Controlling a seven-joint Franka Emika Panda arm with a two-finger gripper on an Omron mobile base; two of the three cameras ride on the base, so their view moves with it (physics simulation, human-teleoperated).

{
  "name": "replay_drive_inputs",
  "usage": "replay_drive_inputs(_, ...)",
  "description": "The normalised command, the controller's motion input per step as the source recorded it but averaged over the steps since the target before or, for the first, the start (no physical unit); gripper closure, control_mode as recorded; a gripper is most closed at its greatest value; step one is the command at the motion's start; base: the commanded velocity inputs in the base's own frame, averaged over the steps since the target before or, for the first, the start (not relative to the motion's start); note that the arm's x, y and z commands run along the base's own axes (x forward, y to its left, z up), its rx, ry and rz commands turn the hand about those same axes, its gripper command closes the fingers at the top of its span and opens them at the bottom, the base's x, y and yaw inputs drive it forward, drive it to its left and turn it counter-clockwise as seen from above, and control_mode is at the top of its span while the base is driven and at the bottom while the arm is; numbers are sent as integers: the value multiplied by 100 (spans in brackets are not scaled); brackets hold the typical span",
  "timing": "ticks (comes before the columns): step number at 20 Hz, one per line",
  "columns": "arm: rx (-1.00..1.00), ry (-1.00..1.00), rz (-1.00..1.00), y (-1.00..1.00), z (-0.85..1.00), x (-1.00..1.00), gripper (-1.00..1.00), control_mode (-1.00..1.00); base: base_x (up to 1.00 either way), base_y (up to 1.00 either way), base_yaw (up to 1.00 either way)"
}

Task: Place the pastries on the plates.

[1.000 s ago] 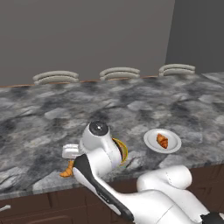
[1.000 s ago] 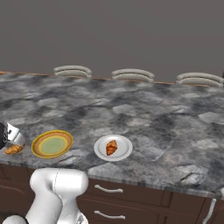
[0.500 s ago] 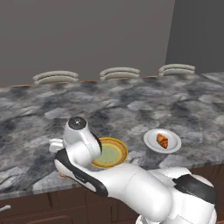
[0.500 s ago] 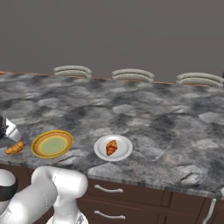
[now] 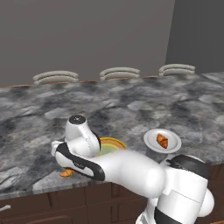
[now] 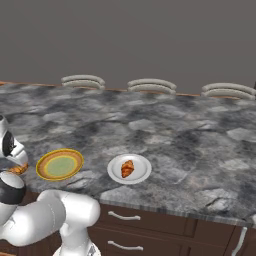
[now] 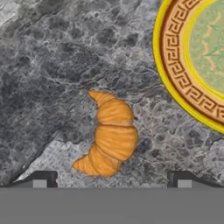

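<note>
A golden croissant (image 7: 111, 135) lies on the marble counter, just left of the yellow-rimmed plate with the green centre (image 7: 192, 61). My gripper (image 7: 112, 181) hangs open right over it, one fingertip (image 7: 43, 178) on each side of the pastry's near end, touching nothing. From the left base view this croissant (image 5: 66, 173) peeks out under my arm near the counter's front edge, and the arm covers part of the yellow plate (image 5: 114, 142). The second croissant (image 6: 127, 168) rests on the small white plate (image 6: 142, 175), to the right of the yellow plate (image 6: 60, 164).
Dark grey marble counter (image 6: 190, 145) stretches back to the wall. Three pale chair backs (image 5: 119, 72) line its far edge. Wooden drawers with handles (image 6: 122, 216) run below the front edge, close to the loose croissant.
My arm has swung left and bent down over the loose croissant, uncovering more of the yellow plate. Both croissants and both plates stay where they were.
</note>
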Motion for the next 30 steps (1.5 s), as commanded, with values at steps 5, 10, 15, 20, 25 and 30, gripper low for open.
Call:
replay_drive_inputs(5,-1,13,0,0,-36,-1,-100,-100,0,0,0)
replay_drive_inputs(10,-5,8,0,0,-26,-3,-100,-100,0,0,0)
replay_drive_inputs(15,-2,0,0,4,-10,21,-100,-100,0,0,0)
replay_drive_inputs(20,-2,0,0,8,-18,18,-100,-100,0,0,0)
replay_drive_inputs(25,-4,2,0,12,-23,0,-100,-100,0,0,0)
replay_drive_inputs(30,-2,0,0,2,-16,0,-100,-100,0,0,0)
